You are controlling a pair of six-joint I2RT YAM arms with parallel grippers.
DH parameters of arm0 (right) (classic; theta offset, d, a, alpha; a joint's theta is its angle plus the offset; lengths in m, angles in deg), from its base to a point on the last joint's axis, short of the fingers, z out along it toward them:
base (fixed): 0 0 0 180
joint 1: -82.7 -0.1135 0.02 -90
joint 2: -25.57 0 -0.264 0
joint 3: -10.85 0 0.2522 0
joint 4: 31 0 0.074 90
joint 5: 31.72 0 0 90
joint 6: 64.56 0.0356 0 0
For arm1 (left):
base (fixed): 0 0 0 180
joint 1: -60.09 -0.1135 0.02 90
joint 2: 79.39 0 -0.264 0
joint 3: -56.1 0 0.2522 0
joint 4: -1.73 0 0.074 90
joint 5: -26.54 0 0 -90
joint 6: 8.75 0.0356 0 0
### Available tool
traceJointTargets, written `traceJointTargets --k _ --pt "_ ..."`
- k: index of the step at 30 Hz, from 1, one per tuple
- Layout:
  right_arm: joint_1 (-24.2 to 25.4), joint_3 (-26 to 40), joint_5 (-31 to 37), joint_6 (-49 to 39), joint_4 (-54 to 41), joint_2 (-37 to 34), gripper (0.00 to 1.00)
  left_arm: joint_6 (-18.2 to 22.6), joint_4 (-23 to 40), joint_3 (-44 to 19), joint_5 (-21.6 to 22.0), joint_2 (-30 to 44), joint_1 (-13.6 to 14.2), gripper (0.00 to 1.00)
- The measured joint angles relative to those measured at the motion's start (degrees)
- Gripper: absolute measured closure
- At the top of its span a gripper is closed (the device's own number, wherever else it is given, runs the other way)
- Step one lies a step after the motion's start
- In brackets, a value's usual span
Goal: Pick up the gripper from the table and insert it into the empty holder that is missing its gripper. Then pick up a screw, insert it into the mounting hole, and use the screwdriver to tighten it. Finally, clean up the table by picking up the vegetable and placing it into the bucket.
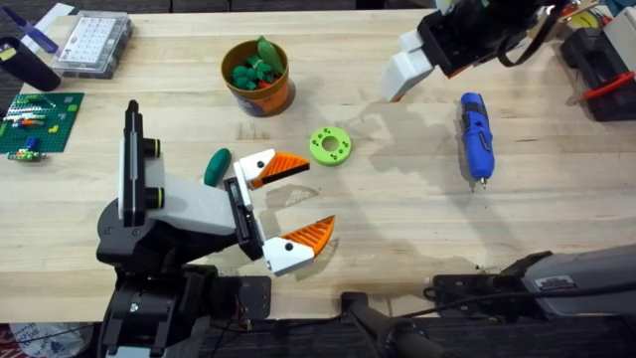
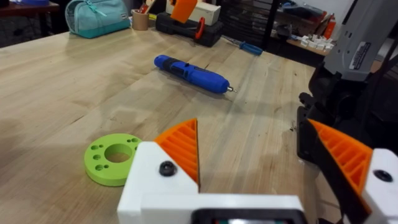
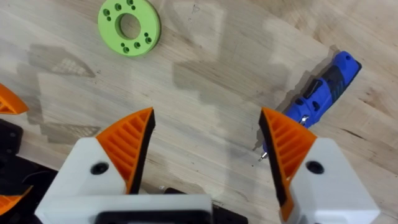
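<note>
The blue screwdriver (image 1: 475, 137) lies on the table (image 1: 397, 214) at the right, bit pointing to the front edge. The dark green vegetable (image 1: 217, 166) rests just behind my left gripper's wrist. Farther back stands the orange bucket (image 1: 258, 78), holding brighter green leafy toys. My left gripper (image 1: 316, 195) stands open and empty near the front centre. My right gripper (image 1: 396, 75) hovers open and empty above the back of the table, left of the screwdriver (image 3: 317, 93). The loose gripper, the holder and the screw are out of view.
A lime-green ring (image 1: 330, 146) lies between the bucket and my left gripper. A clear parts box (image 1: 91, 42) and a green brick plate (image 1: 35, 121) sit at the far left. Black cases (image 1: 596, 60) crowd the back right corner.
</note>
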Motion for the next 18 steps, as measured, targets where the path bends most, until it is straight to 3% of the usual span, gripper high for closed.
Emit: traceJointTargets --k 11,18 --pt "0.0 0.0 0.0 0.0 -0.2 0.0 0.016 0.0 0.1 0.0 0.0 0.1 0.0 0.005" --pt "0.0 0.0 0.0 0.0 -0.2 0.0 0.016 -0.2 0.1 0.0 -0.2 0.1 0.0 0.411"
